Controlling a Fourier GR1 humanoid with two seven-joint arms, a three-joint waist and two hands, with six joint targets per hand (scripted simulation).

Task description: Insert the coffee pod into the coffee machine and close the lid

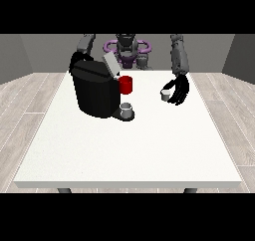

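Front view: small grey coffee pod point(165, 95) on white table point(129, 150), just beside fingertips of hand at view's right point(179, 89), fingers relaxed, around nothing; black coffee machine point(95, 88) well apart at left, lid point(111, 64) raised; other hand hidden behind machine

One coffee machine point(94, 93), one red cup point(126, 84), one grey pod, and a grey cup on the machine's base.

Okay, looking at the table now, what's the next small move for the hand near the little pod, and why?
Probably close the hand at the view's right round the coffee pod. The pod stands on the table right beside that hand, apparently not yet gripped, and the coffee machine has its lid raised, so it looks ready to take the pod.
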